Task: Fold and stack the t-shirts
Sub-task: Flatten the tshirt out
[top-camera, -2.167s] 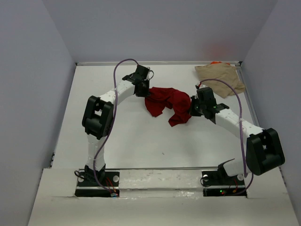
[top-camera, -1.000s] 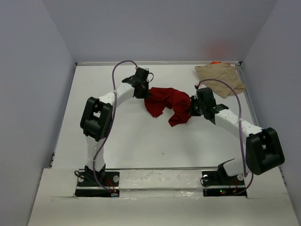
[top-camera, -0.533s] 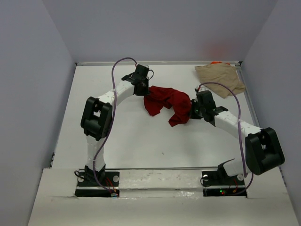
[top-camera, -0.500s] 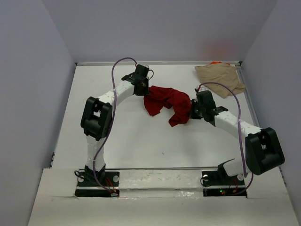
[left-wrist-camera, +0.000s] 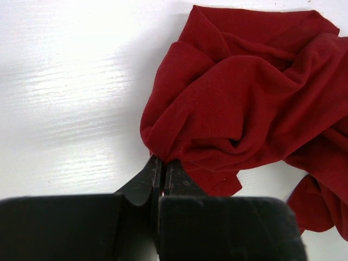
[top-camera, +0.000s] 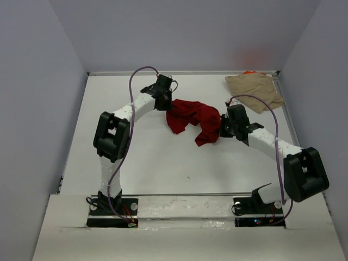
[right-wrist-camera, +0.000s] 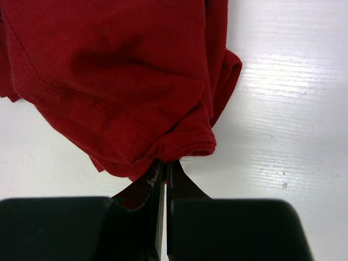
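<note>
A crumpled dark red t-shirt [top-camera: 193, 118] hangs bunched between my two arms over the middle of the white table. My left gripper [top-camera: 168, 105] is shut on its left edge, and the pinched cloth [left-wrist-camera: 163, 147] shows at the fingertips of the left gripper [left-wrist-camera: 161, 161]. My right gripper [top-camera: 219, 124] is shut on the shirt's right edge, its hem [right-wrist-camera: 179, 147] bunched at the tips of the right gripper [right-wrist-camera: 165, 165]. A tan t-shirt [top-camera: 253, 90] lies folded in the far right corner, with a sliver of orange fabric [top-camera: 249, 72] behind it.
The white table [top-camera: 152, 157] is walled by grey panels on three sides. A metal rail [top-camera: 179, 194] runs along the near edge in front of the arm bases. Purple cables loop over both arms.
The left gripper has shifted slightly back and left, and the right gripper has eased a little toward the near side. The red shirt stays bunched between them, hardly changed.
</note>
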